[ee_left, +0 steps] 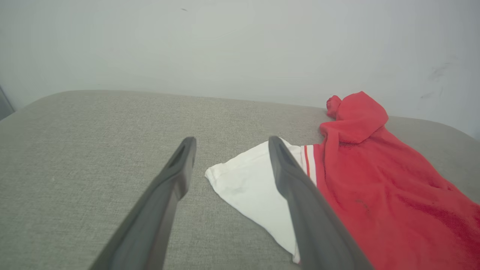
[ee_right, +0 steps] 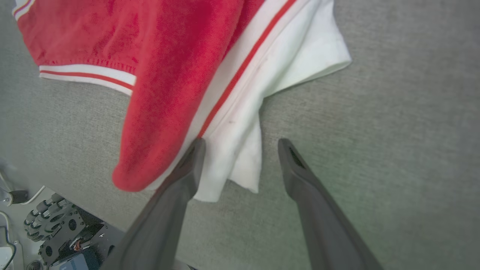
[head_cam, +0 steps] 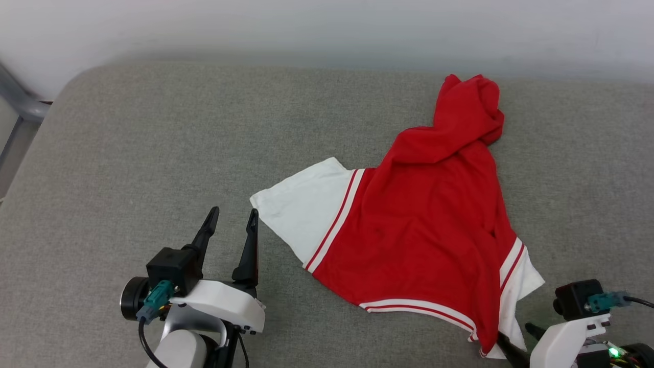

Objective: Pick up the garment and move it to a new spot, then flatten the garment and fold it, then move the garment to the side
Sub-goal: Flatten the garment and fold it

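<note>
The garment point(head_cam: 424, 225) is a red T-shirt with white sleeves and red-white striped trim, lying crumpled on the right half of a grey cushioned surface point(head_cam: 153, 153). Its lettering is hidden. One end bunches up toward the wall. My left gripper point(head_cam: 232, 217) stands open just left of the left white sleeve point(ee_left: 247, 187), not touching it. In the right wrist view my right gripper point(ee_right: 240, 144) is open at the near right corner, with the edge of the right white sleeve point(ee_right: 240, 161) lying between its fingers; one finger point(ee_right: 187, 168) sits against the cloth.
A pale wall point(head_cam: 327, 30) runs behind the surface. A grey metal frame point(head_cam: 20, 107) stands off the far left corner. Below the front edge, in the right wrist view, my wheeled base point(ee_right: 52, 228) shows.
</note>
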